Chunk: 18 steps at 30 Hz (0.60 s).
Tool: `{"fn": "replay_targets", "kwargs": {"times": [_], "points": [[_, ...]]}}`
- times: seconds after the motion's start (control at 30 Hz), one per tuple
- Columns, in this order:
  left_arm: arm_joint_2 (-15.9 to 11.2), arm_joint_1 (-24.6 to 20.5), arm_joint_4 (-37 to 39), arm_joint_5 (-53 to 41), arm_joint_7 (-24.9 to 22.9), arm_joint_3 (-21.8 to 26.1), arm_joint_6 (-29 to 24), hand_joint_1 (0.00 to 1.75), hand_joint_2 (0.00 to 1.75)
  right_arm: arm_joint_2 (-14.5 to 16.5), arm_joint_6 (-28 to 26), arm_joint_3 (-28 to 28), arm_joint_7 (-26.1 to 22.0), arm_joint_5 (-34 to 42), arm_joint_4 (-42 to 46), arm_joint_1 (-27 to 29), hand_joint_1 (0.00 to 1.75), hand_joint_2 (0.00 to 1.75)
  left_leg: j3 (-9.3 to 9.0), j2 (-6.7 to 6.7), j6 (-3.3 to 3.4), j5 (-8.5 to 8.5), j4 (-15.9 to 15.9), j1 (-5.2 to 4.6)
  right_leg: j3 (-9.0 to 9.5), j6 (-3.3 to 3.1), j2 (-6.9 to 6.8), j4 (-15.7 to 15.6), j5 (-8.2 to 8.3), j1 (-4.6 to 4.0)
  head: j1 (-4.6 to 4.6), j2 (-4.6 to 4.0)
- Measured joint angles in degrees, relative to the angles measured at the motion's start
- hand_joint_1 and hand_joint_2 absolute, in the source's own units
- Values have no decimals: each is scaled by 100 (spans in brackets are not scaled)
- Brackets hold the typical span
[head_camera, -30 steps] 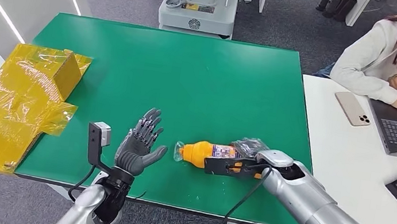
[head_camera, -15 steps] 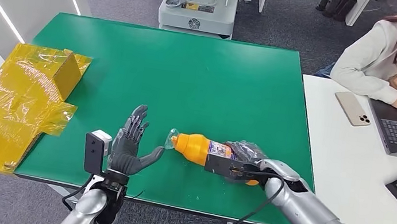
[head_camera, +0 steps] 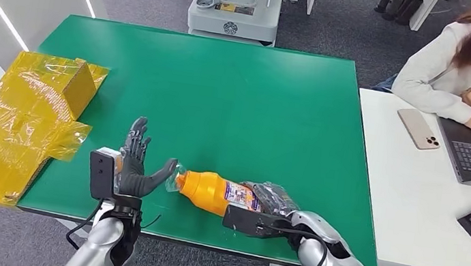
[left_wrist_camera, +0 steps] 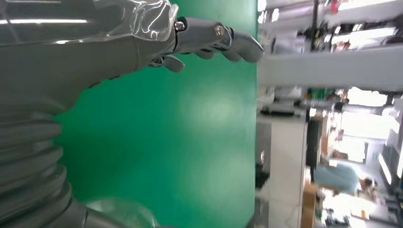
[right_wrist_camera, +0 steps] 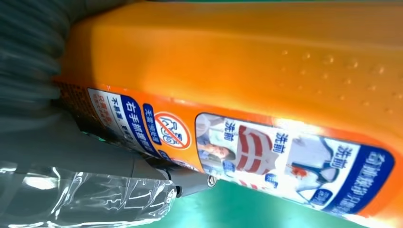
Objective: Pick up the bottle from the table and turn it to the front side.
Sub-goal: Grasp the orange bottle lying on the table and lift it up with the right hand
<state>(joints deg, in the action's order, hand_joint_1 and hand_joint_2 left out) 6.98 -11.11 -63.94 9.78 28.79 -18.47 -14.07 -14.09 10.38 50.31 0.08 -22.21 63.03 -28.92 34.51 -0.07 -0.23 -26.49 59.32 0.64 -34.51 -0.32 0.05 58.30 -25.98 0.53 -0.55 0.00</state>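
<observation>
Bottle place: the orange bottle (head_camera: 211, 192) lies sideways low in the middle of the frame, near the front edge of the green worktop (head_camera: 238, 92).
Right hand: the right hand (head_camera: 277, 201) holds its back end, likely so it can be rolled.
Left hand: the left hand (head_camera: 136, 162) waits beside the cap, holding nothing, fingers spread, maybe ready to help.
Bottle look: bright orange, see-through cap, a blue and white picture label (right_wrist_camera: 266, 156) on its side.
</observation>
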Motion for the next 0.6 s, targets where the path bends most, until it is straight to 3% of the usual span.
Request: {"fn": "replay_targets", "kwargs": {"times": [0.1,0.4,0.6], "points": [[-14,-1,-3,-18,-48,137,-29,0,175,32,-17,-144,-76,18,125,1,175,175,1,-4,0,0,1,0,0,0,-6,-1,0,0,-1,0],[23,-275,179,238,-243,380,545,0,175,443,-148,-554,-36,-287,-45,90,175,175,1,-7,0,2,0,1,0,0,-10,2,0,-1,-1,0],[14,-356,205,560,-310,512,799,0,175,490,-143,-740,-217,-243,-97,98,175,175,1,-6,0,2,0,0,-1,0,-8,0,0,0,0,0]]}}
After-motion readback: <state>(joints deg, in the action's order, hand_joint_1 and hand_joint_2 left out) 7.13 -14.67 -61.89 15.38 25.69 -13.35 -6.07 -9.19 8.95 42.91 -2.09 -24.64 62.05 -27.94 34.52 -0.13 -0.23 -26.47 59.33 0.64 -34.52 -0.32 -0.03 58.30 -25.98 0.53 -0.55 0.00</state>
